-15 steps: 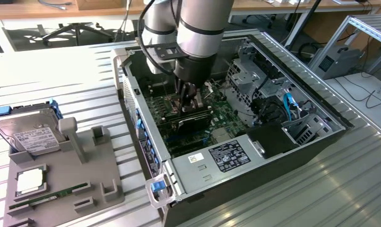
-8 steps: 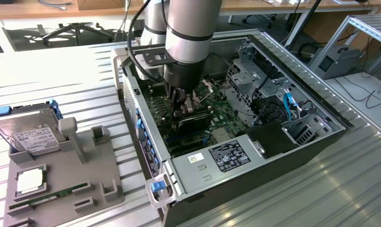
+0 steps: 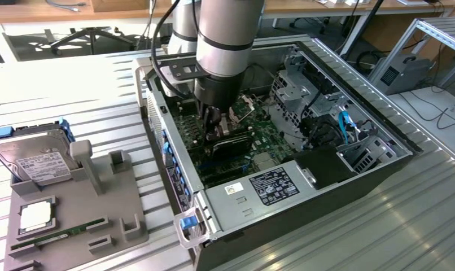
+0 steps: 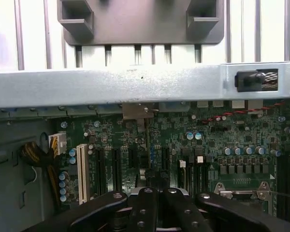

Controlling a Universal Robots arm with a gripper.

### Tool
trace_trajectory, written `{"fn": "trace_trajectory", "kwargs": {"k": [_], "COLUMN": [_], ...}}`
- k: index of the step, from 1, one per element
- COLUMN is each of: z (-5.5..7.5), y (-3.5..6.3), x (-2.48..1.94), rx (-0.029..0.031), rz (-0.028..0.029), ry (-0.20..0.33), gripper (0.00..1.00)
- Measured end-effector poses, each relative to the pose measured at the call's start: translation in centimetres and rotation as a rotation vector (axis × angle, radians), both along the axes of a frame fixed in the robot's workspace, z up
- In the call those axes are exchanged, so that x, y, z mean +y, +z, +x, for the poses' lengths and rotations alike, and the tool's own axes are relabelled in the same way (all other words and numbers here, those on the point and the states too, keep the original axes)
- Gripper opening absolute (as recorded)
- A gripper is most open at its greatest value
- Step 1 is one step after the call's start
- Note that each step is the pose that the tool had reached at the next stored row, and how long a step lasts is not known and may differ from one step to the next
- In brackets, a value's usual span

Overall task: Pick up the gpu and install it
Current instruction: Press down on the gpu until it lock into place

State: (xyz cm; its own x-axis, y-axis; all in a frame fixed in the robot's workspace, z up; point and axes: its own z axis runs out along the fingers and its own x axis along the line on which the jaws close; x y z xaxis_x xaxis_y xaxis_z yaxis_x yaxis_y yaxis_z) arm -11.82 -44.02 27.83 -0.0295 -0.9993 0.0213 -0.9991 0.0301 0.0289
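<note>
1. The arm [image 3: 221,39] comes down from the top centre of the exterior view into the open case [image 3: 363,127], which lies on its side on the slatted desk [image 3: 408,226] and takes up the frame's centre and right.
2. The tool [image 3: 216,131] sits low over the green motherboard [image 3: 269,132], at the frame's centre.
3. Its fingers [image 4: 150,208] are closed tight, side by side, in the wrist view.
4. The gpu [image 3: 231,144] stands on edge on the motherboard, just under the tool, its dark fan face turned toward the lower right of the exterior view.
5. In the wrist view the gpu's thin edge [image 4: 147,145] runs up from the fingertips to its silver bracket [image 4: 137,110], which sits against the case's rear wall [image 4: 87,87].
6. The tool's tips are at the card's top edge; they do not pinch it, but whether they press on it, I cannot tell.
7. At the exterior view's lower left a grey holder [image 3: 84,209] rests on the desk.
8. It carries a hard drive [image 3: 33,158], a CPU [image 3: 35,214] and a green RAM stick [image 3: 58,234], all well apart from the case.
</note>
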Motion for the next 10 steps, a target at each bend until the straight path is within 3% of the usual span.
{"fn": "trace_trajectory", "kwargs": {"k": [10], "z": [-0.01], "y": [-0.26], "x": [0.00], "rx": [0.0000], "rz": [-0.0001], "ry": [0.000], "gripper": [0.11]}}
